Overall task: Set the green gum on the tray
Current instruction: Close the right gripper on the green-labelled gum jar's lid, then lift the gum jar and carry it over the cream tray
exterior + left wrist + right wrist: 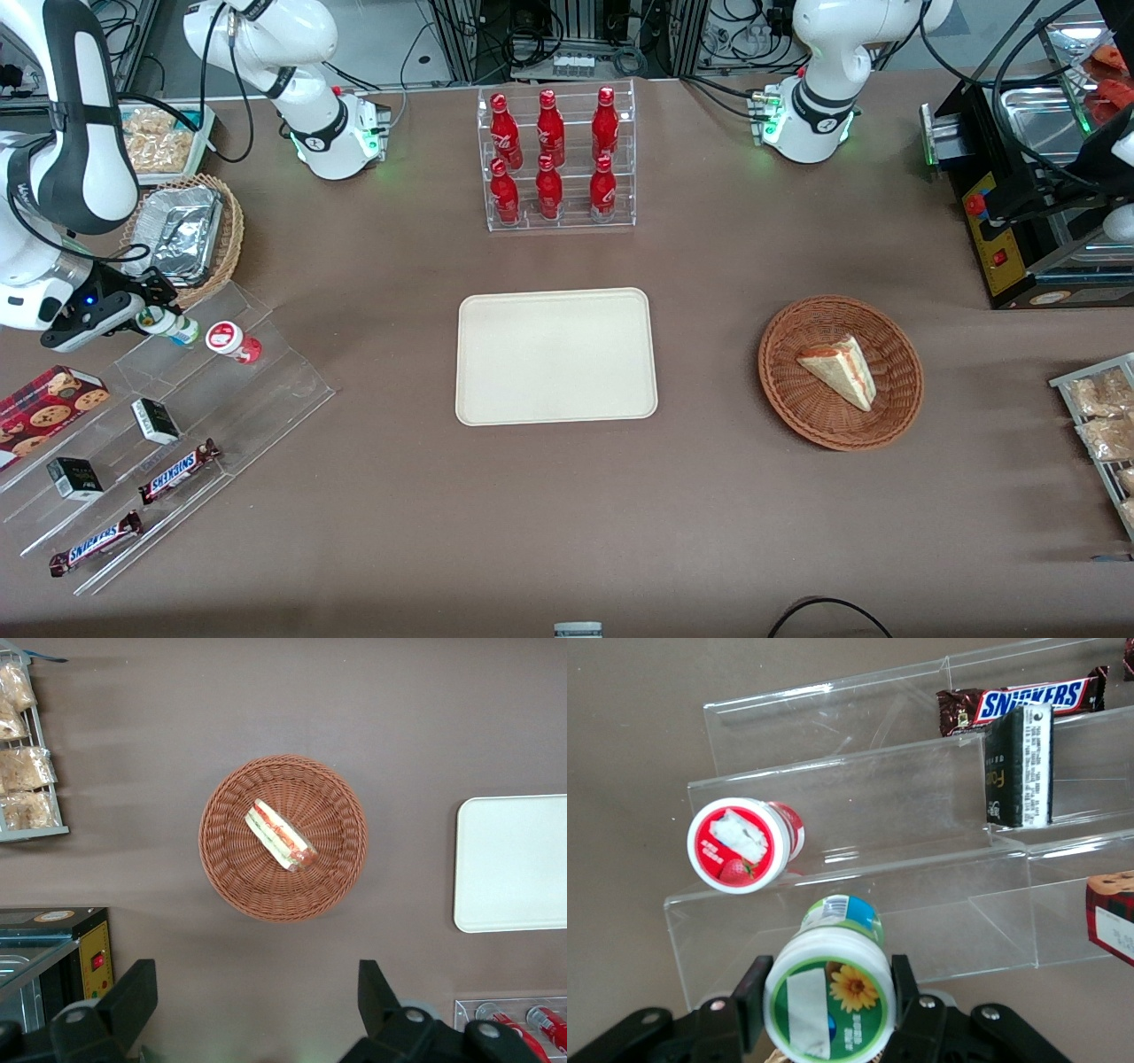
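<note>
Green-labelled and white-lidded, the small cylindrical gum canister (pixel 168 324) sat between the black fingers of the right arm's gripper (pixel 151 317) in the front view, at the upper step of the clear acrylic stepped rack (pixel 168 434) toward the working arm's end of the brown surface (pixel 567 496). Just beside it on the rack lay the like canister with the red lid (pixel 232 341). The large flat cream-beige rectangular tray (pixel 556 356) lay well apart from the rack, bare, near the middle of the surface. By my reading the grasp was the step in hand; whether the canister was lifted off the rack could not be told. The next move would call for raising it clear of the step and of the red-lidded neighbour, then carrying it across to the tray.

From the left wrist camera, over half of the tray showed, nothing on it, beside a round brown wicker basket (pixel 283 838) holding a wedge sandwich (pixel 280 835). Neither gum nor working gripper appeared.

At the right wrist camera the grip came plain, which the front view barely gave: the gripper (pixel 826 997) had one finger (pixel 749 1001) pressed against each side of the green gum (pixel 828 997), just under its lid, which bore a green ring and a yellow flower. The red strawberry lid (pixel 738 844) lay just beside it, apart from it. The tray was absent here.
</note>
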